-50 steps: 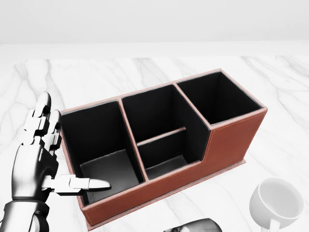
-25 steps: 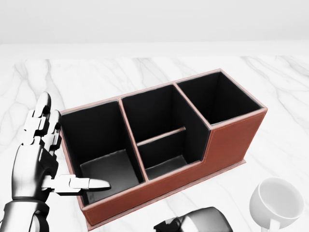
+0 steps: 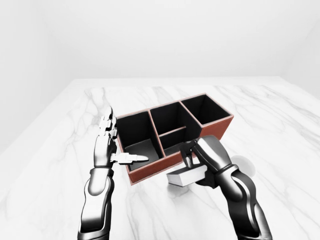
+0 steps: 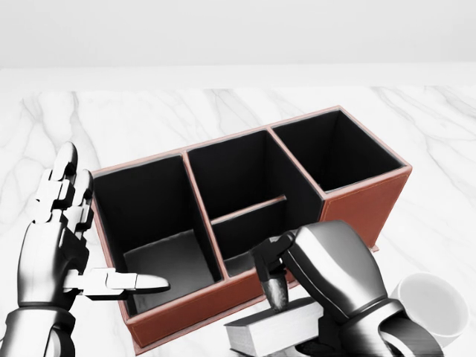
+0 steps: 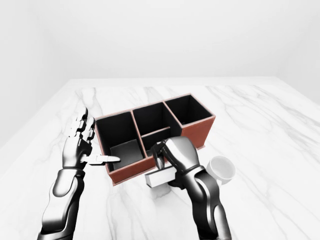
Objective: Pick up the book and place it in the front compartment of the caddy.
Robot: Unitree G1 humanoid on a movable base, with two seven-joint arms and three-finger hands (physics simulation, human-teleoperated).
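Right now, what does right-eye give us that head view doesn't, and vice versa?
Only right-eye: the full mug clear of the right arm, both forearms, and the table's far edge. Only head view: a close look into the caddy's compartments, including the divider in the middle one. Both: the open left hand beside the caddy's left end, and the right hand holding the book low beside the caddy.
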